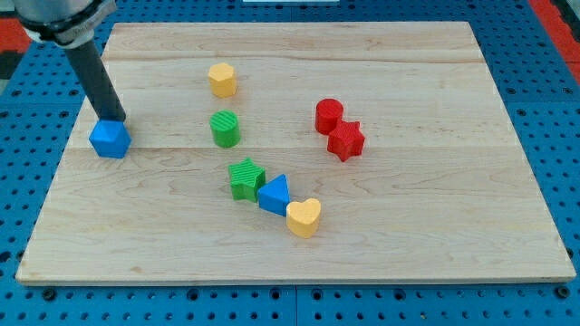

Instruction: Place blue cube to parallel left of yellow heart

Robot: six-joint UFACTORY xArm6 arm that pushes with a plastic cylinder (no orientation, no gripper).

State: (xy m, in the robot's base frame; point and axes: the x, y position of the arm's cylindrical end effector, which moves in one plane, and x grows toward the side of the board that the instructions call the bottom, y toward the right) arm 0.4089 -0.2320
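The blue cube [110, 139] sits near the board's left edge, at mid height. My tip [112, 118] touches its top side, just above it in the view; the dark rod slants up to the view's top left. The yellow heart [304, 217] lies lower, right of the board's middle, touching a blue triangle [274, 195] on its upper left. The cube is far to the left of the heart and higher in the view.
A green star [246, 177] touches the blue triangle's left. A green cylinder [225, 129] and a yellow hexagon [222, 80] stand above it. A red cylinder [329, 116] and a red star [346, 140] sit to the right. The wooden board [435, 226] lies on a blue pegboard.
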